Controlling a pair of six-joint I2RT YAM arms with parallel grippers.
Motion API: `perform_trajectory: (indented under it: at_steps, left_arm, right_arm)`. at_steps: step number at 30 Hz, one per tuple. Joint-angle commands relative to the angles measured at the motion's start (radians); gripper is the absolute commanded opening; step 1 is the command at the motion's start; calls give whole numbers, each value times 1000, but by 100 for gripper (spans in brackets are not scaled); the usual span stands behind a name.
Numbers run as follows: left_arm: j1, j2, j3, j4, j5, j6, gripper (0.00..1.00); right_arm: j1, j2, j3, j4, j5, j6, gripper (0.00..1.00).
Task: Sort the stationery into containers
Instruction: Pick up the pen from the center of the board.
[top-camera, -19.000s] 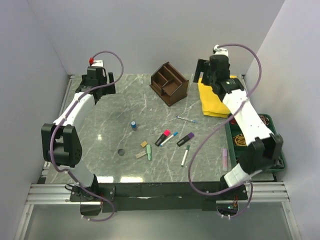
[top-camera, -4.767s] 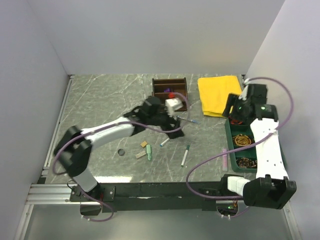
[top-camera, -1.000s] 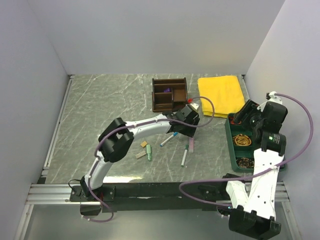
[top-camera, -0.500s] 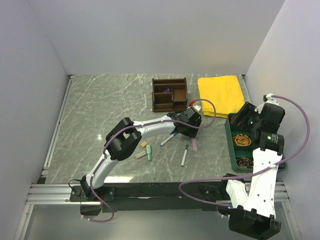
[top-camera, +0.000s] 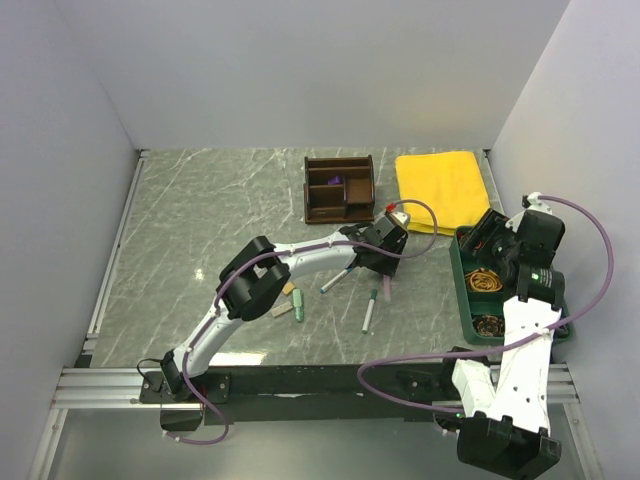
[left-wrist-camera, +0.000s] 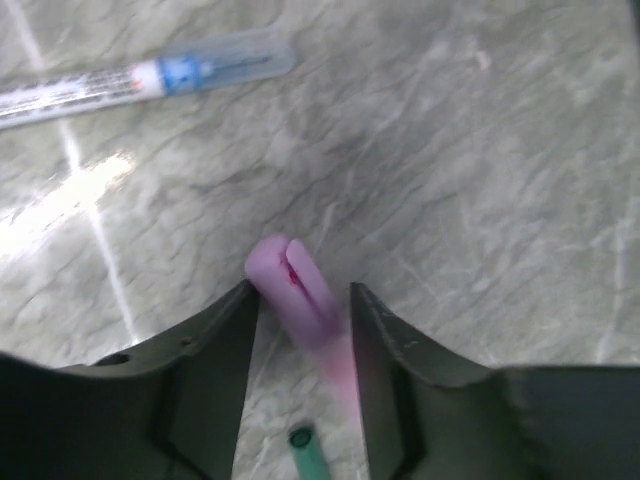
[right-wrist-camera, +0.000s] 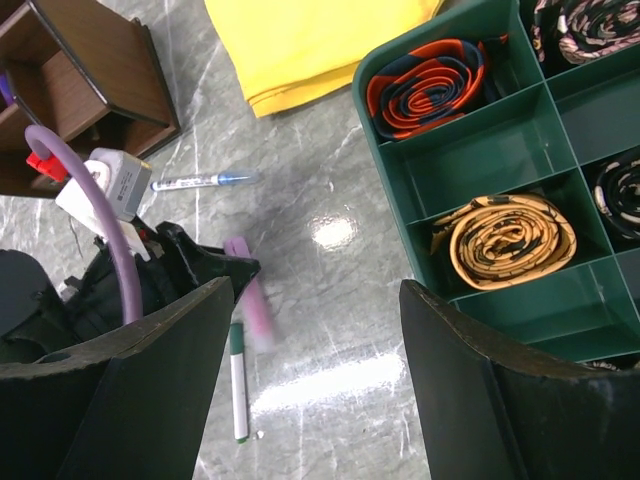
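Observation:
A pink eraser (left-wrist-camera: 300, 300) lies on the marble between the fingers of my left gripper (left-wrist-camera: 302, 290). The left finger touches its end and a narrow gap shows at the right finger. The top view puts this left gripper (top-camera: 385, 266) right of the table's middle, just above the eraser (top-camera: 386, 288). From the right wrist the eraser (right-wrist-camera: 250, 300) looks blurred. A green-capped pen (top-camera: 369, 312) lies just below it. Beside the dark green tray (top-camera: 460, 290), my right gripper (top-camera: 490, 235) hovers wide open and holds nothing. Behind stands the wooden organiser (top-camera: 340, 188).
A yellow cloth (top-camera: 440, 190) lies at the back right. A clear-capped blue pen (right-wrist-camera: 200, 181) rests by the left wrist. Another blue-capped pen (top-camera: 337, 278) and tan and green erasers (top-camera: 290, 300) lie left of the gripper. Coiled bands (right-wrist-camera: 510, 235) fill tray compartments.
My left gripper has moved far to the right and down over the pink eraser and its jaws have narrowed around it. The right arm has also shifted a good way.

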Motion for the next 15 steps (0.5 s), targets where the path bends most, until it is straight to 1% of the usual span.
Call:
perform_trajectory:
  at_steps: [1,2,3,5,7,8,9,12,15]
  left_arm:
    - [2,37,34,-2,55,-26,46]
    - [4,40,34,-2,66,-28,45]
    - [4,41,32,0,70,-30,43]
    - [6,41,29,3,73,-33,40]
    - [9,40,29,4,75,-31,33]
    - [10,34,25,9,75,-27,28]
    - [13,29,20,13,90,-20,18]
    - [27,3,-6,16,106,6,1]
    - [39,-46,-32,23,139,98,1]
  right_arm:
    - [-8,-31,4,6,22,-13,76]
    - [-10,-37,1,5,25,-11,76]
    - [-12,-38,-1,3,24,-10,76]
    - [-15,-49,-11,3,21,-2,76]
    - [-19,-52,-19,5,16,4,76]
    - [-21,-54,-19,3,14,8,76]
    - [-22,-54,-21,3,10,12,76]
    - [-30,-49,-15,3,5,19,76]
    - [-38,-43,-1,3,4,19,76]
